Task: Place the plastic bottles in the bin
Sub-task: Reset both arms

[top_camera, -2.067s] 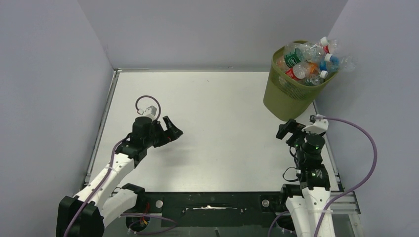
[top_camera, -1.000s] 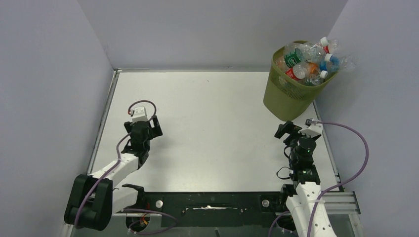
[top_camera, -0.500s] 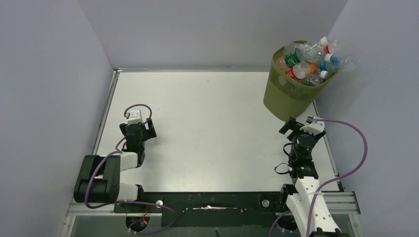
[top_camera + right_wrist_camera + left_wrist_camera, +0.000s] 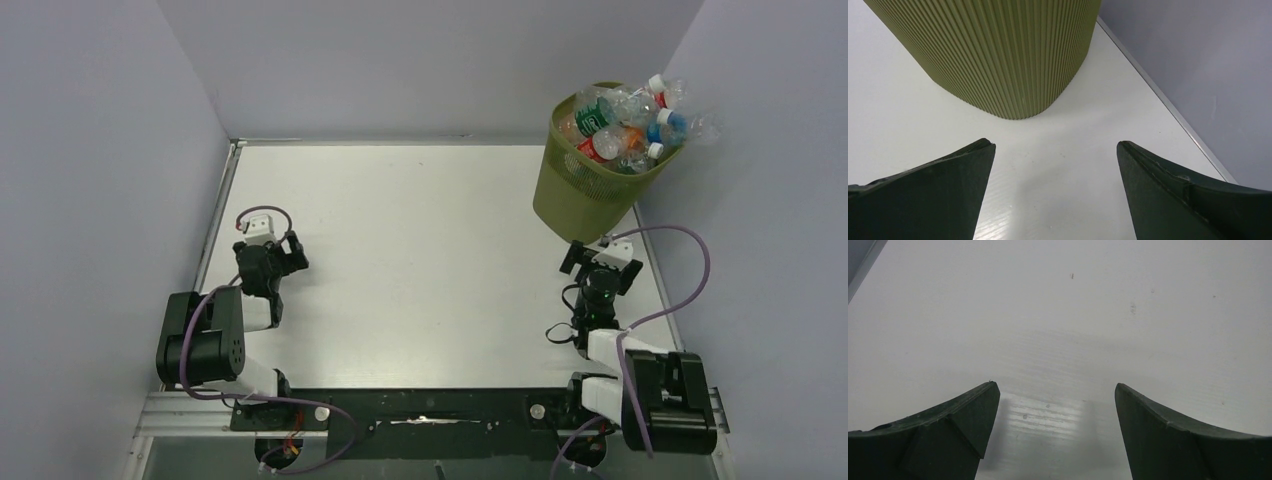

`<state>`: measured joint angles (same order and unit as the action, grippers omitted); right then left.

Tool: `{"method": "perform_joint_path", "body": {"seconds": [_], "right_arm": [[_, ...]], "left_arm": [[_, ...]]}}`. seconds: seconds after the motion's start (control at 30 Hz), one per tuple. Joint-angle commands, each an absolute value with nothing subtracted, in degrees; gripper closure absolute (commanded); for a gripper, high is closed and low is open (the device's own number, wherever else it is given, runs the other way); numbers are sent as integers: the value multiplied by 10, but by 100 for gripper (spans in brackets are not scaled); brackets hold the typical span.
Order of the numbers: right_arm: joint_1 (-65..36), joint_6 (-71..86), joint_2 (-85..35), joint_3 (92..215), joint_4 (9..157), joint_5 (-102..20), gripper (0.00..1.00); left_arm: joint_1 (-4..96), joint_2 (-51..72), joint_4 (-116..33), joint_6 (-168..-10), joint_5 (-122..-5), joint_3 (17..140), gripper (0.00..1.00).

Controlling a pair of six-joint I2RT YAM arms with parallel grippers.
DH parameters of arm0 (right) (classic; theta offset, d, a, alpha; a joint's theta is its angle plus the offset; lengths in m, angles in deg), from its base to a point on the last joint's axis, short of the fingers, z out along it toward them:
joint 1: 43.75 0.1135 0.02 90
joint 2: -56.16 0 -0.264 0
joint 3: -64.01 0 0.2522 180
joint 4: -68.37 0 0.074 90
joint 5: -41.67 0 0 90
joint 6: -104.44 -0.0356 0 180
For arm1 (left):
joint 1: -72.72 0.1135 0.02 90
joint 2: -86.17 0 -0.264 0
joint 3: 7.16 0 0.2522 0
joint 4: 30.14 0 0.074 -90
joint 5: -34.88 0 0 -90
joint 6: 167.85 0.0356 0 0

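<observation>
Olive-green plastic, the bin (image 4: pixel 585 190) stands just ahead of my right gripper (image 4: pixel 592 256), whose jaws are spread wide and empty; the plastic bottles (image 4: pixel 625 125) pile past its rim. My left gripper (image 4: pixel 283 252), jaws likewise wide, sits low over the white table (image 4: pixel 430 230), with the bin well off to its right.

Olive-green bin (image 4: pixel 578 200), vertically ribbed. The bottles (image 4: pixel 622 122) are clear, some orange, with red, green and blue labels. White table (image 4: pixel 430 230); pale lavender-grey walls (image 4: pixel 450 60).
</observation>
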<state>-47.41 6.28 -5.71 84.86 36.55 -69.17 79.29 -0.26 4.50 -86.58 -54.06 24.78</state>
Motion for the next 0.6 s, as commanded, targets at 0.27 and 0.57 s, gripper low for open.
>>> {"method": "perform_joint_path", "body": {"seconds": [0.27, 0.57], "right_arm": [[-465, 125, -263, 854, 78, -700, 2], [-468, 149, -289, 870, 84, -613, 2]], "left_arm": [[804, -39, 153, -844, -595, 263, 13], [799, -36, 181, -840, -599, 245, 13]]}}
